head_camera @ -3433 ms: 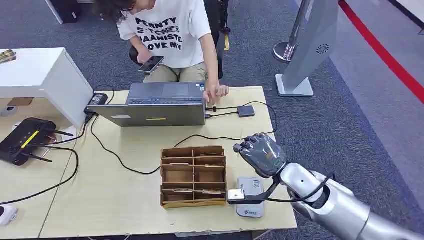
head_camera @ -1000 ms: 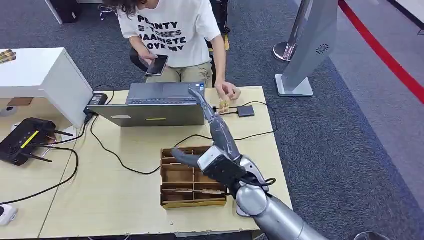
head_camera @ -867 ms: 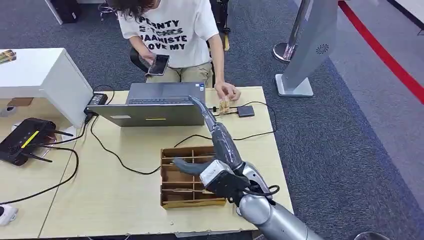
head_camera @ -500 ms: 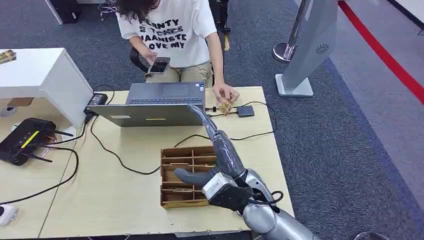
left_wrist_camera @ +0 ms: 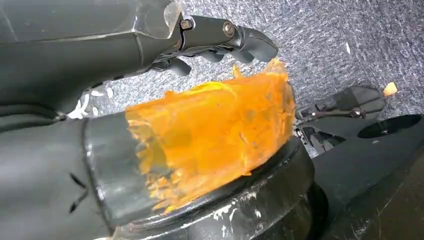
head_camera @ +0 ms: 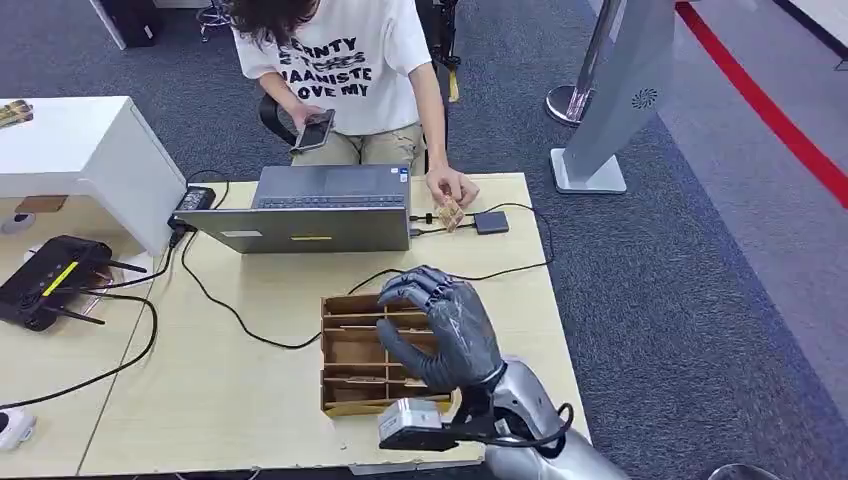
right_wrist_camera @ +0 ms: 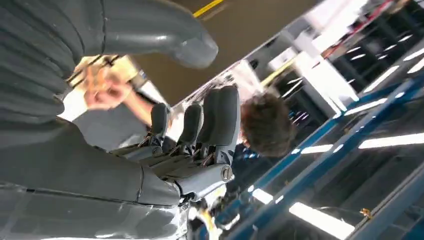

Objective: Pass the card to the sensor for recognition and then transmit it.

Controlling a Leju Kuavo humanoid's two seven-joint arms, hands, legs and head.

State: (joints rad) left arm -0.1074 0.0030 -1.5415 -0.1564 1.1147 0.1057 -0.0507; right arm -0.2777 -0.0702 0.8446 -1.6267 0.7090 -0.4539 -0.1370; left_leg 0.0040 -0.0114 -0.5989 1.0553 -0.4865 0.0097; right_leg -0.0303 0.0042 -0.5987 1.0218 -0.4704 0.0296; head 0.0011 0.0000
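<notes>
Head view: right hand is up over the divided box on the table, back of the hand toward the camera, fingers loosely bent, nothing in them. No card on the robot. Tan slips lying in the box compartments look like cards. The person's hand across the table, beside the laptop, pinches a small tan piece next to a small dark box. Can't tell which one is the task's card. The forearm covers the table's near right corner, so I can't place the sensor.

Risks, as I judge them:
- A blind drop into the compartments could catch the thin dividers and drag or tip the box.
- A flat slip in a narrow slot leaves thick fingers little room, so a miss or a double pick is likely.
- A reach toward the person runs over the cables.

Left wrist view: left hand hangs over carpet, well away from the table. There's an orange patch on the thumb and nothing held. Can't tell how far the fingers are curled. This adds the idle arm.

Right wrist view: this one looks up past the palm side, which the head view lacks. There's a clear gap between thumb and fingers with no card in it, and the person's hand with the tan piece sits beyond.
</notes>
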